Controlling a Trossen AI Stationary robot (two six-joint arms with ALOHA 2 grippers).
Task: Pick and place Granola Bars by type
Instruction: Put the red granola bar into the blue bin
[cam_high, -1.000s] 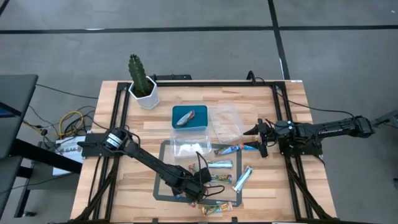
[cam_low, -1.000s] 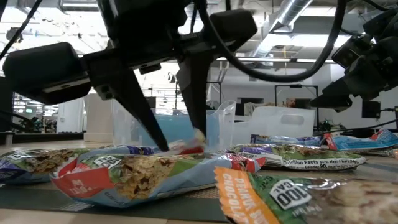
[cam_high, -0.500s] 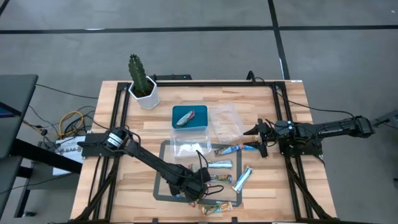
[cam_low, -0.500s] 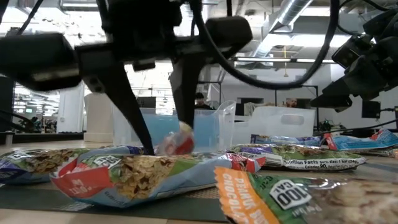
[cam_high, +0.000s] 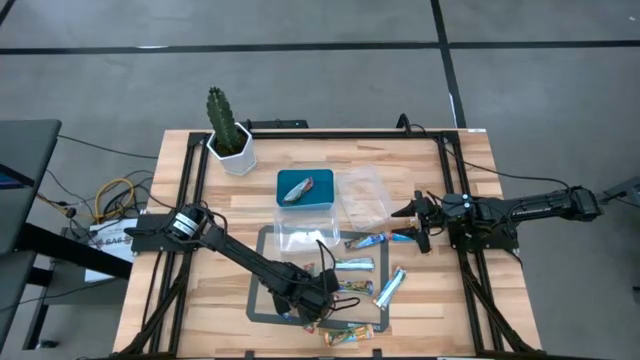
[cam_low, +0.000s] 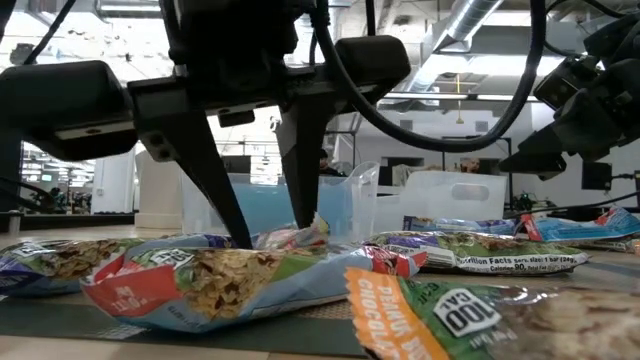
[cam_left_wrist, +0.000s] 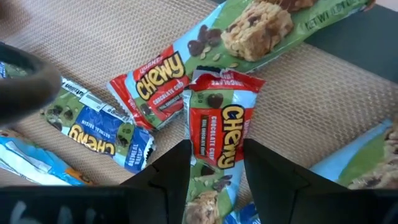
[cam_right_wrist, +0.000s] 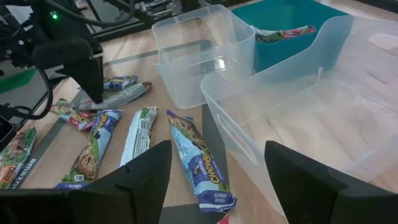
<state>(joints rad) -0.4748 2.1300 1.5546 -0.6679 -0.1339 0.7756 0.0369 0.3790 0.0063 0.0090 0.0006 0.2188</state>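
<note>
Several wrapped granola bars lie on the dark mat (cam_high: 262, 300) near the table's front: silver-light blue ones (cam_high: 352, 265) (cam_high: 388, 288) and a blue one (cam_high: 368, 241); an orange-and-green one (cam_high: 345, 335) lies on the wood in front of the mat. My left gripper (cam_high: 316, 300) reaches down to the mat and is shut on a red-and-green Chewy bar (cam_left_wrist: 219, 134). Two more Chewy bars (cam_left_wrist: 149, 87) (cam_left_wrist: 102, 127) lie flat beside it. My right gripper (cam_high: 412, 226) is open and empty, above the table's right side, by the blue bar. My left gripper has the red-and-green Chewy bar between its two fingers (cam_left_wrist: 171, 180), which meet the bar's long edges (cam_left_wrist: 193, 143) near one end. The fingers come from above, pointing down, across the bar. The bar's other end (cam_low: 305, 235) tips up off the mat, its wrapper crinkled.
A teal tray (cam_high: 322, 202) at mid table holds one bar. A clear tub (cam_high: 362, 195) stands to its right and another (cam_high: 300, 240) in front of it. A potted cactus (cam_high: 232, 140) stands at the far left. Bare wood lies at the table's left.
My left gripper has dipped slightly, fingers still down at the mat. The red-and-green bar between them has moved along with it, one end rising and then settling lower.
</note>
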